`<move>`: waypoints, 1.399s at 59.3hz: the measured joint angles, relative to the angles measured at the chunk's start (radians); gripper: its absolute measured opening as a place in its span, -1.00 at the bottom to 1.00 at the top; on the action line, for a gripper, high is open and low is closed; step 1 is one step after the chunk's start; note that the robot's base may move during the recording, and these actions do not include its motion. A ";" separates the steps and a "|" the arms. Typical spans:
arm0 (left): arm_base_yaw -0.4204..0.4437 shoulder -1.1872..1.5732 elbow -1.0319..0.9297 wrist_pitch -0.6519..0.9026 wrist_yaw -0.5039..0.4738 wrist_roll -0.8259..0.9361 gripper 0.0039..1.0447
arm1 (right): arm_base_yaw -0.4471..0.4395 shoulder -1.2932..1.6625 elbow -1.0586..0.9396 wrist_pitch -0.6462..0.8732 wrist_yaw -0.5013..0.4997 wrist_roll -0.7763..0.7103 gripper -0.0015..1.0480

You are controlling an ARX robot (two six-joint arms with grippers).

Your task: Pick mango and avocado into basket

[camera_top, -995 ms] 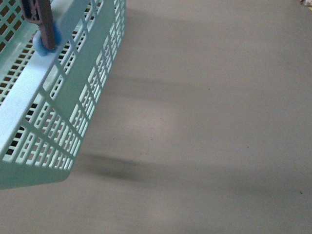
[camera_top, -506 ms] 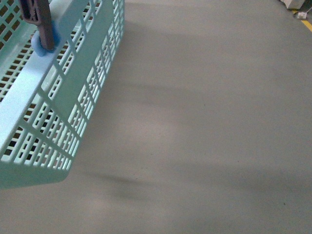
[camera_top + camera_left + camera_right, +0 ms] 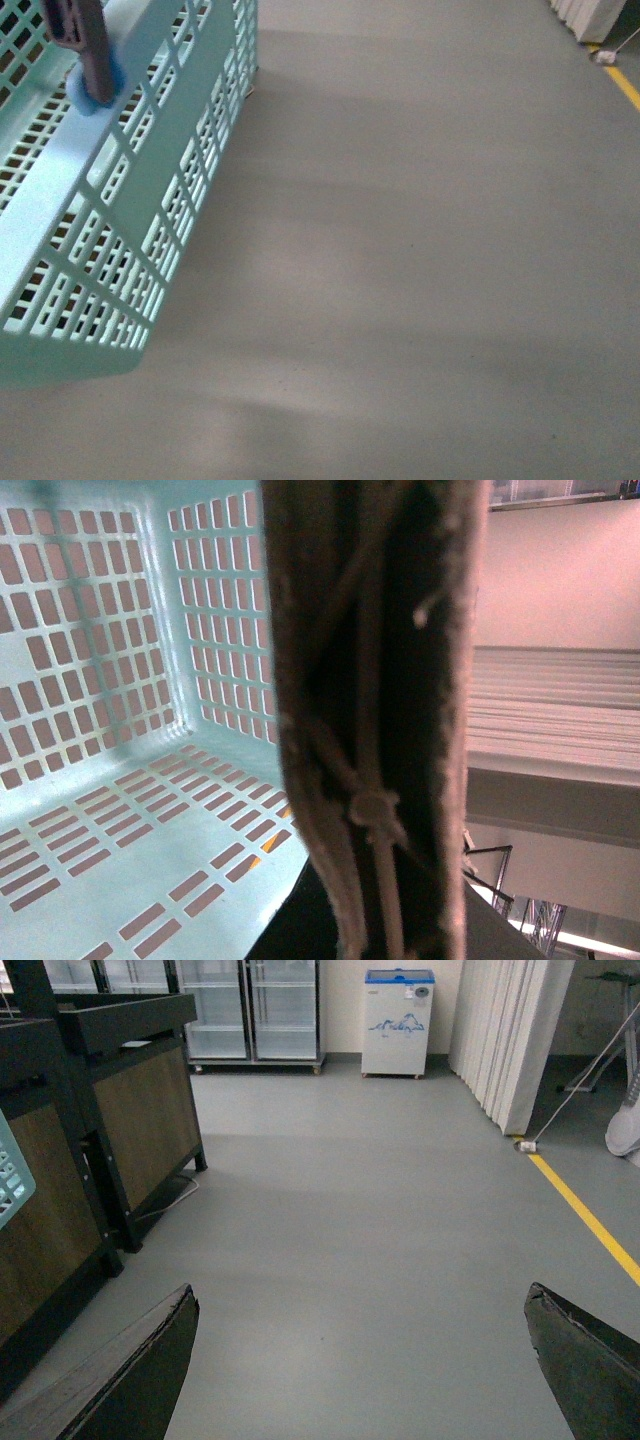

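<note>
Your basket point(image 3: 50, 200), at left over the floor point(image 3: 420, 250), held nothing visible; mango and avocado were out of view, both picks outstanding. Your right hand point(image 3: 360, 1380) was spread, empty; your left hand held the basket by its handle.

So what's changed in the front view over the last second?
The floor has slid across the picture. A yellow line and white panels have come further into the upper right corner, so the camera seems to be travelling or turning. The basket and its brown handle kept the same place in the frame, moving along with the camera. No fruit is in view, and nothing was visibly grasped or released.
</note>
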 joint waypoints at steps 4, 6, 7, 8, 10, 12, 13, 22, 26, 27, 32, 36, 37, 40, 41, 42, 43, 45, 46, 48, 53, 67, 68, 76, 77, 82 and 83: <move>0.000 0.000 0.000 0.000 0.000 -0.001 -0.88 | 0.000 0.000 0.000 0.000 0.000 0.000 0.85; 0.000 0.000 0.000 0.000 0.000 0.000 -0.88 | 0.000 0.000 0.000 0.000 0.000 0.000 0.85; 0.000 0.000 0.000 0.000 0.000 -0.001 -0.88 | 0.000 0.000 0.000 0.000 0.000 0.000 0.85; 0.000 0.000 0.000 0.000 0.000 -0.001 -0.88 | 0.000 0.000 0.000 0.000 0.000 0.000 0.85; 0.000 0.000 0.000 0.000 0.000 0.000 -0.88 | 0.000 0.000 0.000 0.000 0.000 0.000 0.85; 0.000 0.000 0.000 0.000 0.000 0.000 -0.88 | 0.000 0.000 0.000 0.000 0.000 0.000 0.85; 0.000 0.000 0.000 0.000 0.000 -0.001 -0.88 | 0.000 0.000 0.000 0.000 0.000 0.000 0.85; 0.000 0.000 0.001 0.000 0.000 0.000 -0.88 | 0.000 0.000 0.000 0.000 0.000 0.000 0.85; 0.000 0.000 0.001 0.000 0.000 0.000 -0.88 | 0.000 0.000 0.000 0.000 0.000 0.000 0.85; 0.000 0.000 0.001 0.000 0.000 -0.001 -0.88 | 0.000 0.000 0.000 0.000 0.000 0.000 0.85; 0.000 0.000 0.001 0.000 0.000 -0.001 -0.88 | 0.000 0.000 0.000 0.000 0.000 0.000 0.85; 0.000 0.000 0.001 0.000 0.000 -0.001 -0.88 | 0.000 0.000 0.000 0.000 0.000 0.000 0.85; 0.000 0.000 0.001 0.000 0.000 0.000 -0.88 | 0.000 0.000 0.000 0.000 0.000 0.000 0.85; 0.000 0.000 0.001 0.000 0.000 0.000 -0.88 | 0.000 0.000 0.000 0.000 0.000 0.000 0.85; 0.000 0.000 0.001 0.000 0.000 0.000 -0.88 | 0.000 0.000 0.000 0.000 0.000 0.000 0.85; 0.000 0.000 0.001 0.000 0.000 0.000 -0.88 | 0.000 0.000 0.000 0.000 0.000 0.000 0.85; 0.000 0.000 0.001 0.000 0.000 0.000 -0.88 | 0.000 0.000 0.000 0.000 0.000 0.000 0.85; 0.000 0.000 0.002 0.000 0.000 -0.001 -0.88 | 0.000 0.000 0.000 0.000 0.000 0.000 0.85; 0.000 0.000 0.002 0.000 0.000 0.000 -0.88 | 0.000 0.000 0.000 0.000 0.000 0.000 0.85; 0.000 0.000 0.002 0.000 0.000 -0.001 -0.88 | 0.000 0.000 0.000 0.000 0.000 0.000 0.85; 0.000 0.000 0.003 0.000 0.000 0.000 -0.88 | 0.000 0.000 0.000 0.000 0.000 0.000 0.85; 0.000 0.000 0.003 0.000 0.000 -0.001 -0.88 | 0.000 0.000 0.000 0.000 0.000 0.000 0.85; 0.000 0.000 0.003 0.000 0.000 -0.001 -0.88 | 0.000 0.000 0.000 0.000 0.000 0.000 0.85; 0.000 -0.001 0.005 0.000 0.000 0.000 -0.88 | 0.000 0.000 0.000 0.000 0.000 0.000 0.85; 0.000 -0.001 0.005 0.000 0.000 0.000 -0.88 | 0.000 0.000 0.000 0.000 0.000 0.000 0.85; 0.000 -0.001 0.005 0.000 0.000 0.000 -0.88 | 0.000 0.000 0.000 0.000 0.000 0.000 0.85; 0.000 -0.001 0.005 0.000 0.000 0.000 -0.88 | 0.000 0.000 0.000 0.000 0.000 0.000 0.85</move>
